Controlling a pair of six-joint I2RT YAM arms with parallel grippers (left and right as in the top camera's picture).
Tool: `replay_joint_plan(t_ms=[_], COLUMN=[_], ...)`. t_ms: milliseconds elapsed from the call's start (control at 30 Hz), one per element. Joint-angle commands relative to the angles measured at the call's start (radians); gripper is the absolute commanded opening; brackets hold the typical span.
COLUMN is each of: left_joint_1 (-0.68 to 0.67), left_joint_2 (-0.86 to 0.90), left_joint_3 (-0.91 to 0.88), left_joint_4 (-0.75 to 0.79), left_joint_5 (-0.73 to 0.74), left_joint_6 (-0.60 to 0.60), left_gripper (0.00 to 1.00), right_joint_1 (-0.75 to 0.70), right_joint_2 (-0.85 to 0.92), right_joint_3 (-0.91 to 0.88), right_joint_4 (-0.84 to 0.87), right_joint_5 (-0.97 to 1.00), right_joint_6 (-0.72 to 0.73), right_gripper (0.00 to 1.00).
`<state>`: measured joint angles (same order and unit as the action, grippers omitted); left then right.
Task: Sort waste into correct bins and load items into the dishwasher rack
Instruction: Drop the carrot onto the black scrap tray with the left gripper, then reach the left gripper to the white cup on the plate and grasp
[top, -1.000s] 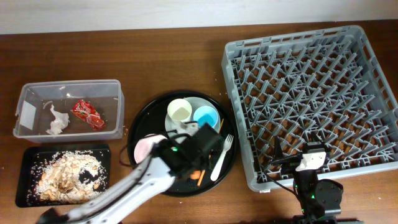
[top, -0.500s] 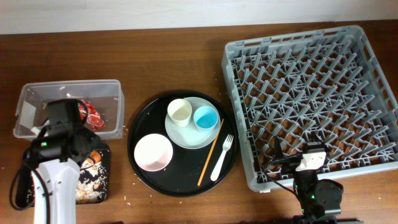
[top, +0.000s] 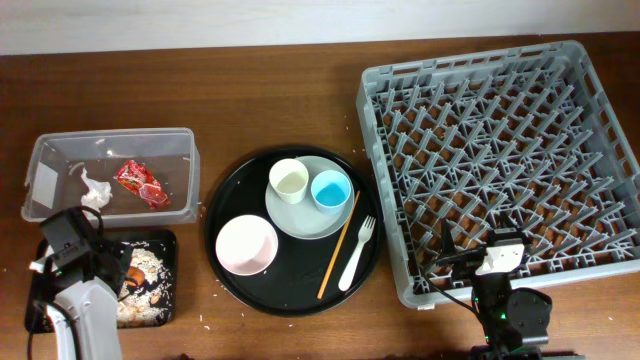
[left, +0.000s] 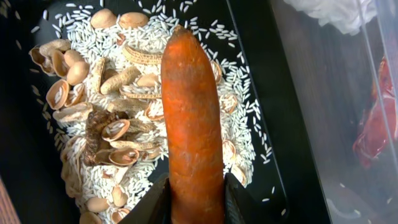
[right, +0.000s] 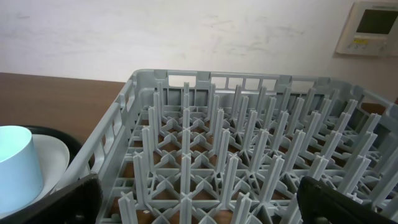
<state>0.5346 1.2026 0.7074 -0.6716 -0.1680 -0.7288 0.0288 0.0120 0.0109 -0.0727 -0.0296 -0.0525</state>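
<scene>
Roughly halfway through the sorting, with no loading begun. The left tool (left: 196, 198) is closed partway around an orange carrot (left: 193, 118), gripping its lower end and holding it above the flat black tray (top: 170, 290) at the left front of the worktop. That tray already holds rice scraps (left: 249, 134) and what look like nut shells. Just behind it, the clear tub (top: 115, 133) contains the red wrapper (top: 140, 182) and the white tissue (top: 92, 190).

By my reading, dropping the carrot would finish the waste. All the dishes are left: the white cup (top: 288, 180), blue cup (top: 331, 187), plate (top: 310, 218), bowl (top: 247, 244), fork (top: 357, 255) and wooden stick (top: 337, 247) sit on the round black tray (top: 300, 285). The grey rack (top: 500, 160) on the right is empty. The right tool (right: 199, 202) is spread wide, holding nothing, at the rack's near edge.

The tub's white label (top: 45, 182) shows no readable writing. A wall panel (right: 373, 28) has markings too small to read.
</scene>
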Motion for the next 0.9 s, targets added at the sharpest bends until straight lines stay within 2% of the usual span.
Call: replay_joint_plan(t_ms=[0, 167, 267, 333, 400, 433, 533, 633, 767, 867], left_joint_1=[0.005, 0.005, 0.005, 0.005, -0.003, -0.022, -0.139, -0.277, -0.497, -0.637], left_joint_2=[0.000, -0.001, -0.024, -0.058, -0.080, -0.084, -0.081, -0.081, -0.071, 0.019], left_joint_3=[-0.004, -0.001, 0.082, 0.185, 0.263, 0.288, 0.294, 0.294, 0.298, 0.407], left_joint_4=[0.006, 0.010, -0.030, -0.106, -0.192, -0.253, -0.393, -0.405, -0.292, -0.292], left_joint_5=[0.004, 0.009, 0.145, 0.306, 0.517, 0.602, 0.609, 0.610, 0.587, 0.509], left_joint_6=[0.008, 0.009, 0.137, 0.257, 0.398, 0.446, 0.534, 0.536, 0.409, 0.373], left_gripper=[0.40, 0.41, 0.40, 0.41, 0.49, 0.50, 0.49, 0.49, 0.48, 0.48], right_joint_1=[0.005, 0.005, 0.005, 0.005, 0.005, 0.005, 0.005, 0.005, 0.005, 0.005], right_joint_2=[-0.006, -0.006, -0.006, -0.006, -0.006, -0.006, -0.006, -0.006, -0.006, -0.006], right_joint_3=[-0.005, -0.005, -0.005, -0.005, -0.005, -0.005, -0.005, -0.005, -0.005, -0.005], right_joint_4=[-0.005, -0.005, -0.005, -0.005, -0.005, -0.005, -0.005, -0.005, -0.005, -0.005], right_joint_5=[0.005, 0.005, 0.005, 0.005, 0.005, 0.005, 0.005, 0.005, 0.005, 0.005], right_joint_6=[0.006, 0.006, 0.006, 0.006, 0.006, 0.006, 0.006, 0.006, 0.006, 0.006], right_gripper=[0.99, 0.99, 0.99, 0.99, 0.99, 0.99, 0.99, 0.99, 0.99, 0.99])
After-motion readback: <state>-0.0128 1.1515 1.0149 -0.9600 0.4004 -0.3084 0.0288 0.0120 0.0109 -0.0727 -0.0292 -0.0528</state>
